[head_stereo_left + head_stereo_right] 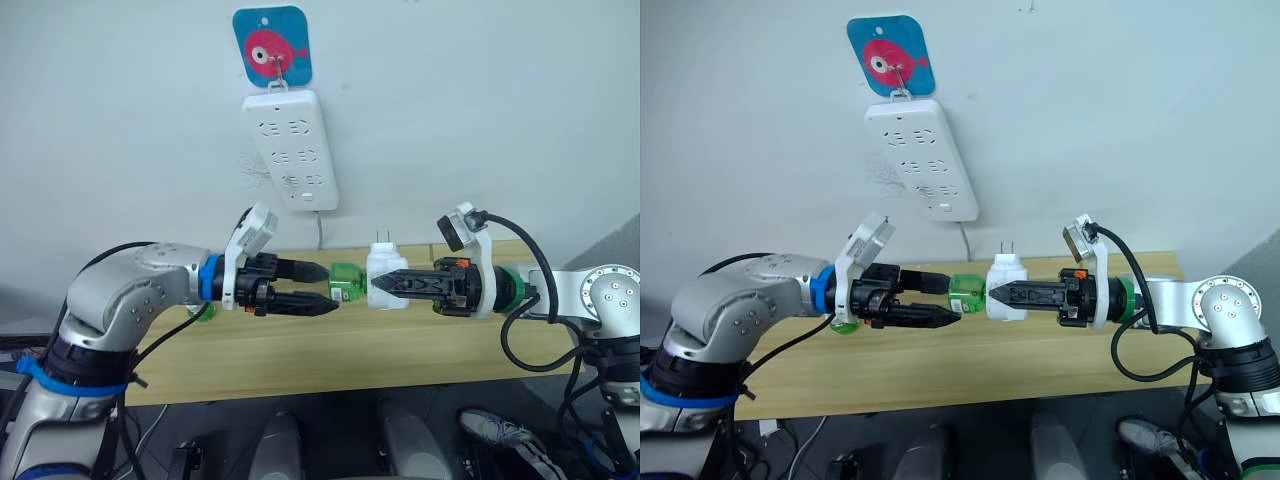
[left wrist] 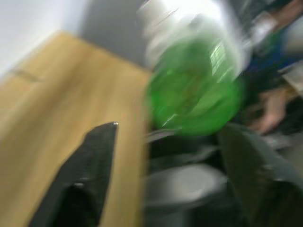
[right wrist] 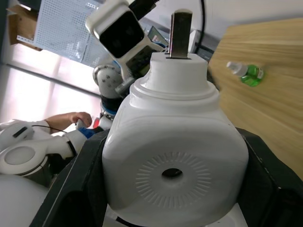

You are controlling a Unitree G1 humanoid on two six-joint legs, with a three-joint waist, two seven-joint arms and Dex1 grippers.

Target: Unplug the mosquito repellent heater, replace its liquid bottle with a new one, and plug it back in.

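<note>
The right gripper has its two black fingers closed on the sides of the heater, a small white rounded unit held in the air above the bench, over the middle of its length. In the right wrist view the round vent hole in the heater's face looks straight at the camera, and the metal prongs stick out of its far end. In the head views those prongs point upward, free of any socket.

A green bottle sticks out of the heater's side toward the robot's left. The left gripper faces it from that side, one finger above and one below, spread apart just short of the bottle's end. The pads do not press on it. In the left wrist view the green bottle is ahead of the two dark fingertips and off to the right, with a gap visible only on the left.

A second small green bottle with a white cap stands upright on the bench top, near the left end of the bench.

On the wall behind the bench hangs a long white power strip from a hook on a blue plaque with a red fish.
</note>
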